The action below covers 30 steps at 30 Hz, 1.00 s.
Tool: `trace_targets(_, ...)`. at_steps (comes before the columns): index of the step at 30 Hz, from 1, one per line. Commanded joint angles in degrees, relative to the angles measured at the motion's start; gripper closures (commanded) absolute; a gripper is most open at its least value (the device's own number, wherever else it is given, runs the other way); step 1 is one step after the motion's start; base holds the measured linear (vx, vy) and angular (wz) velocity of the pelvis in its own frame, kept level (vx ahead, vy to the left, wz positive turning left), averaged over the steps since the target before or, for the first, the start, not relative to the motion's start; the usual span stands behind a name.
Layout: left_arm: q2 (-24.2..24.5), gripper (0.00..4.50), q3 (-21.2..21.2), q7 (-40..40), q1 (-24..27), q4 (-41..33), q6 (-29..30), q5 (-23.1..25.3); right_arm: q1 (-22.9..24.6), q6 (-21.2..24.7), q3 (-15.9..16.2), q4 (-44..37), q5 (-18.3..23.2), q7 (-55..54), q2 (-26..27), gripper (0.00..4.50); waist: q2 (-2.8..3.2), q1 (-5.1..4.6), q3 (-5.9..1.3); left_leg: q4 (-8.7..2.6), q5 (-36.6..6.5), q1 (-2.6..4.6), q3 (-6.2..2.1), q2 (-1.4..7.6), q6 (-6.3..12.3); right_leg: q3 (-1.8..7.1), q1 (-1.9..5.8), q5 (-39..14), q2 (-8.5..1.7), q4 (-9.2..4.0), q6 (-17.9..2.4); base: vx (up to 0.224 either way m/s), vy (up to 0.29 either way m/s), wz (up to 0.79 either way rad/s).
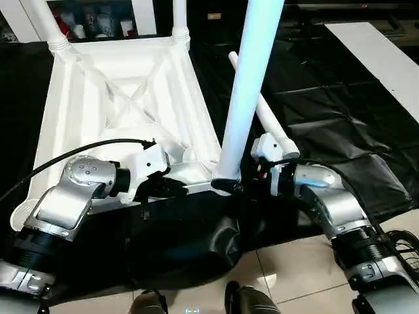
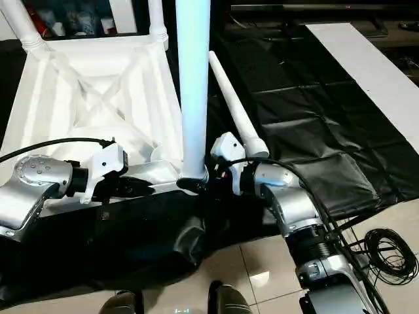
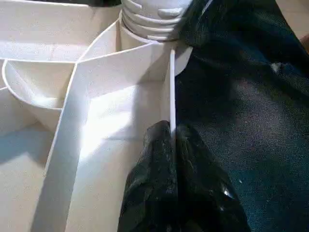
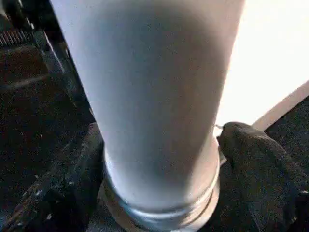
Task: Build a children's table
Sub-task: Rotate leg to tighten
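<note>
The white tabletop (image 1: 98, 98) lies upside down on a black cloth, ribs facing up. Two legs (image 1: 46, 19) (image 1: 180, 19) stand in its far corner sockets. A third leg (image 1: 252, 85) stands upright in the near right corner socket. My right gripper (image 1: 228, 183) is closed around this leg's base, one black finger (image 4: 63, 183) on each side. My left gripper (image 1: 177, 190) is shut on the tabletop's thin near rim (image 3: 171, 87), just beside that socket. Another leg (image 2: 232, 98) lies loose on the cloth to the right of the tabletop.
The black cloth (image 1: 327, 111) covers the table under the work and bunches at its near edge. A flat white board (image 1: 386, 59) lies at the back right. A cabinet (image 1: 98, 19) stands behind the tabletop. Coiled cables (image 2: 389, 252) lie on the tiles near my right arm.
</note>
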Motion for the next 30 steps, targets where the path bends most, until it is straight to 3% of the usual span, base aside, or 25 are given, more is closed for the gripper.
trace_targets(1, -0.4, 4.42, -3.0, -1.9, 1.7, 0.2, 0.7, 0.0, -0.9, -0.3, 0.1, 1.2, -0.4, 0.3, 0.1, 0.53, 0.38, -0.10, -4.50, -2.49, -5.1, 0.46, 0.66, 0.26, 4.50, 1.84, 4.31, -2.8, -2.57, -2.31, -15.1, 0.000, 0.000, 0.00)
trace_targets(5, -0.3, 4.42, -3.1, -1.9, 1.6, 0.3, 0.7, 0.1, -1.6, -1.2, 0.0, 2.4, -0.2, 0.6, 0.5, 0.53, 0.43, -0.13, -4.42, -2.52, -6.3, 0.58, 0.64, 0.34, 4.38, 1.84, 4.18, -4.8, -2.64, -2.49, -14.9, 0.000, 0.000, 0.00)
trace_targets(8, -0.3, 4.50, -3.0, -2.0, 1.6, 0.4, 0.7, 0.1, -1.8, -1.5, -0.3, 3.1, 0.0, 0.8, 0.7, 0.94, 0.36, -0.17, -4.44, -2.49, -6.0, 0.53, 0.63, 0.32, 4.47, 1.84, 4.21, -4.5, -2.62, -2.42, -14.9, 0.000, 0.000, 0.00)
trace_targets(17, -0.2, 4.50, -3.0, -2.2, 1.4, 0.7, 0.7, 0.0, -1.9, -2.9, -0.7, 4.4, 0.5, 2.1, 0.8, 1.60, 0.44, -0.18, -4.42, -2.47, -6.2, 0.54, 0.62, 0.35, 4.65, 1.81, 4.15, -4.4, -2.63, -2.41, -15.2, 0.000, 0.000, 0.00)
trace_targets(30, -0.2, 4.50, -2.8, -2.2, 1.6, 0.6, 0.8, -0.2, -1.3, -3.6, -1.0, 4.8, 0.5, 2.1, 1.2, 1.77, 0.51, -0.16, -4.35, -2.49, -6.2, 0.58, 0.62, 0.36, 4.59, 1.83, 4.11, -4.1, -2.59, -2.40, -15.3, 0.000, 0.000, 0.00)
